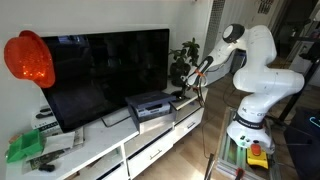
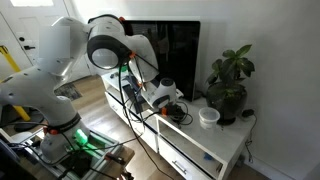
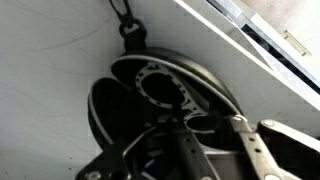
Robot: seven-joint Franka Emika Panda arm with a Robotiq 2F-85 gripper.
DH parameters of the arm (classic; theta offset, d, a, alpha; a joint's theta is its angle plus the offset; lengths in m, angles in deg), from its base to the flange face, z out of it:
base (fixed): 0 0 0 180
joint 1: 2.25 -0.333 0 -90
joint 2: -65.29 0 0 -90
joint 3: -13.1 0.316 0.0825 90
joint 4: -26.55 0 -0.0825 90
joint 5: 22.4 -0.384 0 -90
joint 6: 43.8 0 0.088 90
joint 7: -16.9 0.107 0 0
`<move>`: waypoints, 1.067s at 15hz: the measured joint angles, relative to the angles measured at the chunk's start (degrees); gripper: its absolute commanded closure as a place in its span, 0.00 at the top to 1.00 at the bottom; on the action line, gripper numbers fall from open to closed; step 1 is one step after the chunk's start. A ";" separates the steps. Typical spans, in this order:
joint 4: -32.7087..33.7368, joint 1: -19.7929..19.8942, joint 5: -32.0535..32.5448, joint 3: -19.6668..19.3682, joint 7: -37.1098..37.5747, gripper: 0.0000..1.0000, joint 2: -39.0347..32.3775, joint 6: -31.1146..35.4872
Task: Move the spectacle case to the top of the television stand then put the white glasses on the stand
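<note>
Your hand (image 2: 163, 97), whose spread I cannot tell, hangs low over the television stand worktop (image 2: 222, 148), the spectacle case (image 2: 178, 112) apparently just beneath it.

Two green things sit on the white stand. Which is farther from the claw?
The flat green bundle beyond the television; the potted plant stands beside the claw.

Television (image 1: 105, 75) on television stand (image 1: 112, 146); box (image 1: 150, 105) before it, plant (image 1: 186, 60) beside.

1. Claw (image 1: 190, 82), right of the TV (image 1: 105, 75): too small to read its jaws.
2. Wrist view: dark round object (image 3: 150, 95) blurred, cut by the bottom edge.
3. Clutter (image 1: 40, 145) left of the TV: unidentifiable.
</note>
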 measured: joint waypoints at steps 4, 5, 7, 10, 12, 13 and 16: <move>0.24 -0.61 -0.01 -0.12 -2.21 0.35 -0.10 0.41; 0.24 -0.71 -0.01 -0.15 -3.01 0.35 -0.19 0.59; 0.24 -0.91 -0.01 -0.28 -4.72 0.41 -0.32 1.04; 0.24 -1.10 -0.01 -0.37 -7.25 0.58 -0.74 2.01; 0.24 -1.13 0.00 -0.26 -8.76 0.52 -1.26 2.43; 0.25 -1.13 0.00 -0.17 -9.50 0.41 -1.58 2.58; 0.26 -1.10 0.00 -0.03 -11.26 0.19 -1.97 3.22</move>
